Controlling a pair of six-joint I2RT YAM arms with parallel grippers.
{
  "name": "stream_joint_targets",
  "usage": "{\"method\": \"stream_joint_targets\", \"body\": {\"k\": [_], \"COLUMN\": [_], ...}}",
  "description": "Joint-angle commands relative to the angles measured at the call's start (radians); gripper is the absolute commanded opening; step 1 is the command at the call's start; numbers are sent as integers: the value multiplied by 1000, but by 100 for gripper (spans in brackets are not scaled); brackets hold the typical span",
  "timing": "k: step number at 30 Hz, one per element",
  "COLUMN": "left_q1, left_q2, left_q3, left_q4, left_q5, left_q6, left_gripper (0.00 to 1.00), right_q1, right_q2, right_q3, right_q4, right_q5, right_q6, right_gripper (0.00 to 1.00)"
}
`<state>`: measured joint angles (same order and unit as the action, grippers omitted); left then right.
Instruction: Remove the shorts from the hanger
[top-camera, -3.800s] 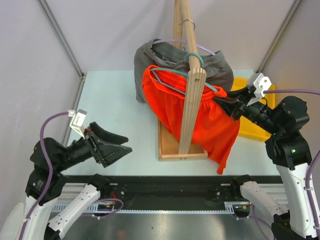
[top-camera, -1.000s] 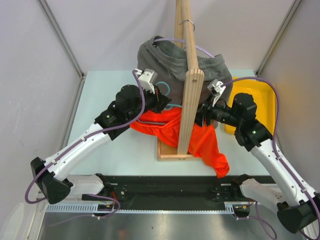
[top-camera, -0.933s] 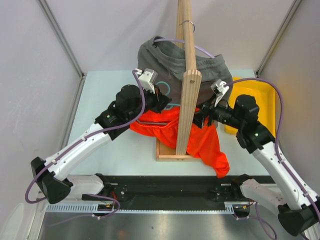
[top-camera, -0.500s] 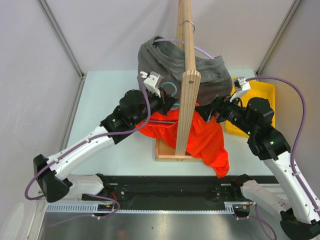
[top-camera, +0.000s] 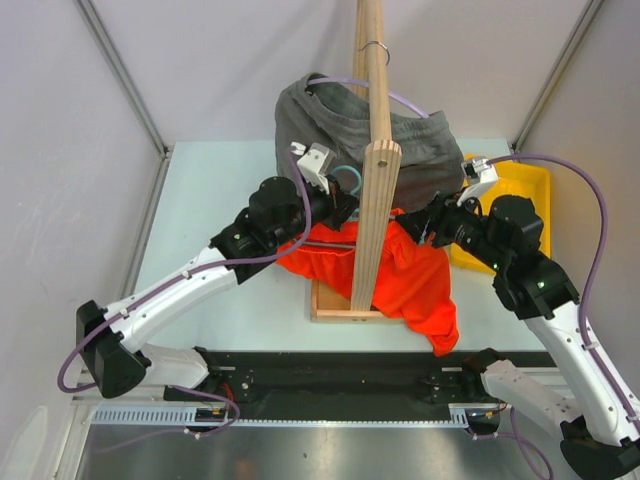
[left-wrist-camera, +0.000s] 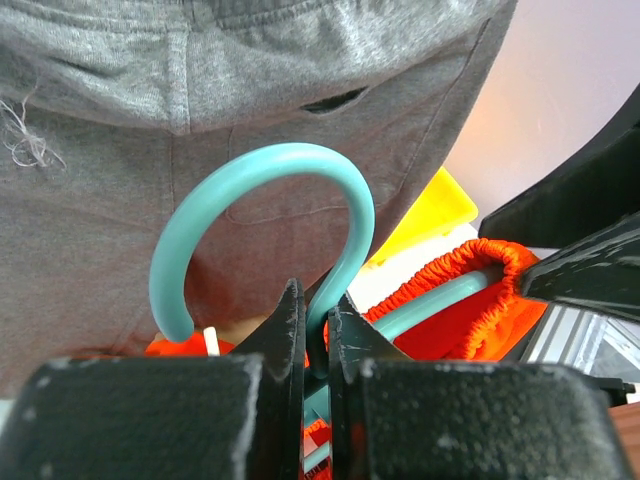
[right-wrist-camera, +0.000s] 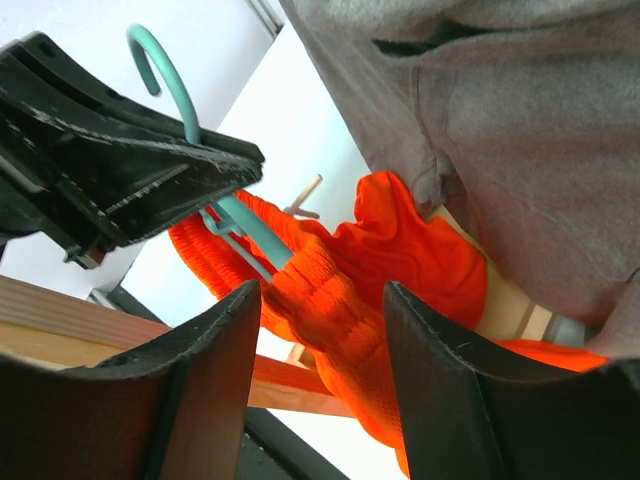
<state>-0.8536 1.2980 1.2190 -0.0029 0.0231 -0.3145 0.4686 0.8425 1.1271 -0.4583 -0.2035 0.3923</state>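
Teamwork: your L gripper (left-wrist-camera: 316, 300) clamps shut on the teal hanger (left-wrist-camera: 250, 165) neck to steady it, while R gripper (right-wrist-camera: 322, 300), jaws apart, straddles the orange shorts (right-wrist-camera: 430, 250) at the waistband bunched on the hanger arm, beside the wooden stand (top-camera: 375, 200).

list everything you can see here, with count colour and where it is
orange shorts: 1, orange-red, bunched low against the stand, waistband on the teal hanger
grey shorts: 1, dark grey, hanging high behind the post
teal hanger: 1, teal, hook free of the post, left of it
lilac hanger: 1, lilac with a metal hook, inside the grey shorts
stand: 1, bare wood, upright post on a flat base, table centre
bin: 1, yellow, far right of the table
table: 1, pale blue-white
left gripper: 1, black, shut on the teal hanger's neck
right gripper: 1, black, jaws apart around the orange waistband, grip unclear
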Motion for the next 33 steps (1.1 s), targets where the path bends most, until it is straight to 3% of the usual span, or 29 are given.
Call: {"method": "stream_joint_targets", "body": {"k": [1,5,6,8,9,10,17,22,25,28,29,33], "left_q1": [-4,-4,-4,-4,-4,-4,-4,10,37,77,91,160], "left_q2": [-16,-20,-23,-28,-37,-43,-173,-305,-355,-330,-316,-214], "left_q3": [62,63,65,65,63,59,-61,-189,-216,-182,-173,-156], "left_q4": [75,84,81,72,61,55,112,161,198,198,198,300], "left_q5": [15,26,23,-12,-21,-64,-293,-468,-434,-294,-190,70], "left_q6": [-31,-40,-41,-43,-46,-55,-121,-225,-282,-355,-383,-547], "left_gripper": [0,0,0,0,0,0,0,0,0,0,0,0], "right_q1": [4,5,5,4,5,5,5,4,4,4,4,15], "right_q2": [-20,-8,-6,-17,-23,-45,-236,-368,-413,-363,-338,-180], "right_q3": [-23,-38,-36,-36,-38,-41,-151,-239,-309,-352,-354,-325], "right_q4": [39,52,52,40,37,20,-55,-170,-117,45,85,222], "right_q5": [-14,-8,5,68,94,126,530,691,620,348,214,-58], "right_q6": [8,17,19,28,31,45,138,229,252,205,198,203], "right_gripper": [56,47,34,21,3,0,0,0,0,0,0,0]}}
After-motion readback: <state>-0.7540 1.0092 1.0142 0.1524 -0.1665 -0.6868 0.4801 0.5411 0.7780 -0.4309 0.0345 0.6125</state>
